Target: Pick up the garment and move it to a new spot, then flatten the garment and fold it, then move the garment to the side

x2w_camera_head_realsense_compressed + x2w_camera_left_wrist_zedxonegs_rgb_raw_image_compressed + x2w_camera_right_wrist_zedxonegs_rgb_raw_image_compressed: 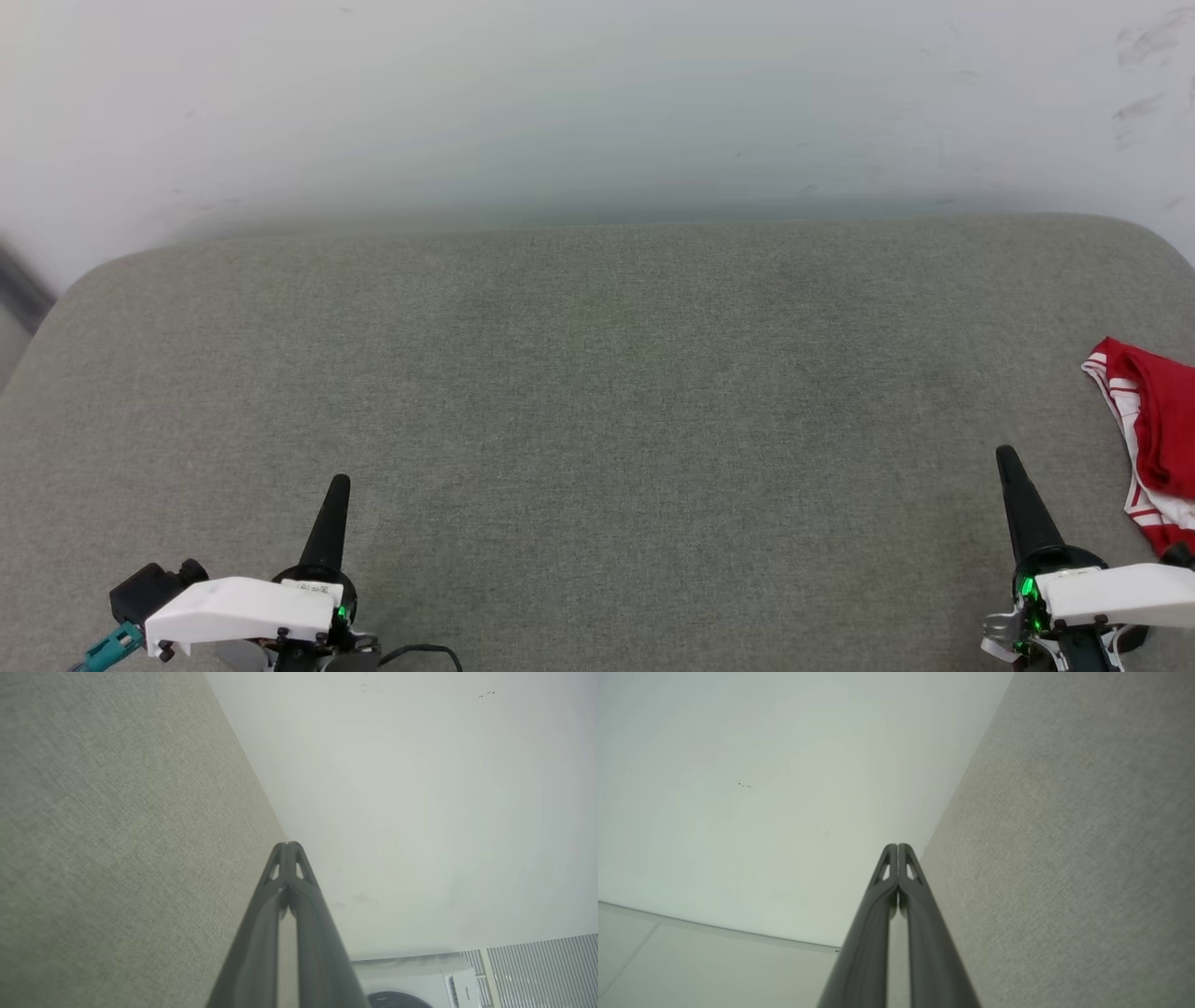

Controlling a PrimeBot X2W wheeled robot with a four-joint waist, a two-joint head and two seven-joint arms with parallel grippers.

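Grey-green woven upholstered surface (597, 373) with rounded far corners, set against a scuffed white wall (560, 93); white washing machine (420, 977) beyond.

all three views bright, light flat and diffuse, no hard shadows, no glare. head view: soft shadow band low on the wall (597, 201) along the far edge of the grey fabric surface (597, 373); faint green cast mid-surface. weave sharp up close, wall hazy. surface edge bows, wide-angle distortion. garment (1158, 420) red saturated, not blown. left wrist view: left gripper (288, 845) crisp at the tips, smeared toward the bottom edge; fabric soft at left, washing machine (420, 977) out of focus. right wrist view: right gripper (897, 845) same, weave on the right fairly sharp
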